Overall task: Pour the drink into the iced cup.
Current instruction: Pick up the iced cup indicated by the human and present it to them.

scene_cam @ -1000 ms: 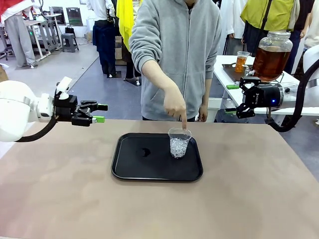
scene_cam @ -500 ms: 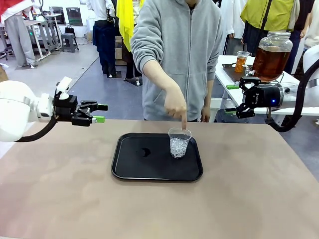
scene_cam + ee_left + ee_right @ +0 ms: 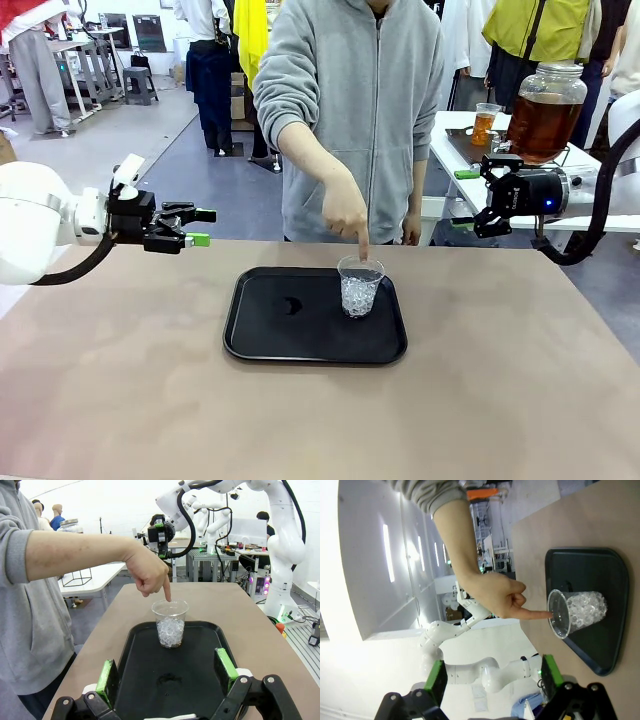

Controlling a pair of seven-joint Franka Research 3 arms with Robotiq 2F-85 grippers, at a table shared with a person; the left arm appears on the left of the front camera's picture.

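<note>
A tan table (image 3: 150, 400) carries a black tray (image 3: 270, 335) near its middle. A clear plastic cup (image 3: 360, 285) stands upright on the far right part of the tray, about half full of white ice (image 3: 170, 630).

A person in a grey hooded top stands at the far side. Their hand (image 3: 346, 212) points straight down with the index finger, and its tip is at the far rim of the cup.

The left pincer (image 3: 200, 227) hangs above the table's far left edge, well apart from the tray. Its green-padded fingers are spread wide and hold nothing. The right pincer (image 3: 465, 199) hangs beyond the far right corner, aimed toward the middle. It is also spread wide and holds nothing.

The drink (image 3: 538, 125), an amber-brown liquid, sits in a big round glass jar (image 3: 550, 75) with a lid. The jar stands on a white side table (image 3: 450, 140) behind the right pincer. A small cup of orange liquid (image 3: 485, 122) stands just beside the jar.
</note>
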